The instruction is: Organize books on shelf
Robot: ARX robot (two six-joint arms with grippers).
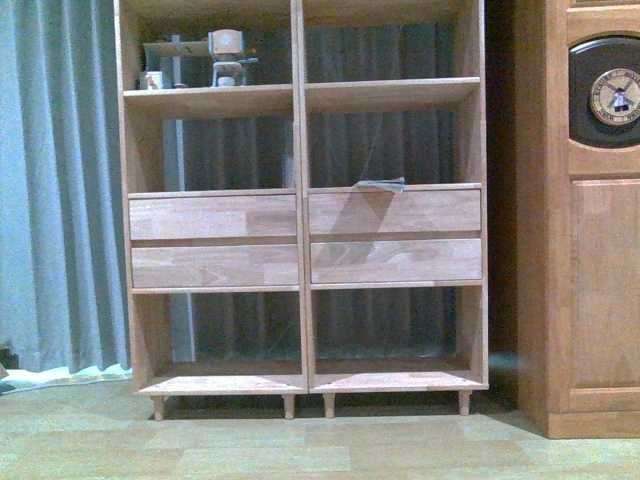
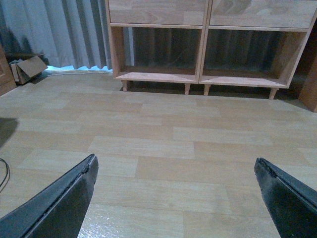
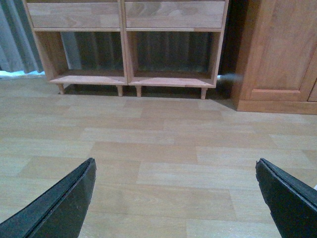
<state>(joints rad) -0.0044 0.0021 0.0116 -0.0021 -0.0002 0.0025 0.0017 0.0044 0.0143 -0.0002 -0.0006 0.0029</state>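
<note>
The shelf (image 1: 300, 240) is a light-wood bookcase of two columns standing straight ahead on the floor. It also shows in the left wrist view (image 2: 203, 49) and the right wrist view (image 3: 124, 44). A thin flat pale grey-blue item (image 1: 381, 184) lies on the ledge above the right column's upper drawer; I cannot tell if it is one of the books. No other book shows. My left gripper (image 2: 174, 161) is open and empty above bare floor. My right gripper (image 3: 176, 162) is open and empty above bare floor. Neither arm shows in the front view.
A small figure (image 1: 227, 55) and a mug (image 1: 152, 80) stand on the upper left shelf. A darker wooden cabinet (image 1: 590, 220) with a round clock stands right of the shelf. Blue-grey curtains (image 1: 55, 180) hang at left. A cardboard box (image 2: 29, 68) lies by the curtain.
</note>
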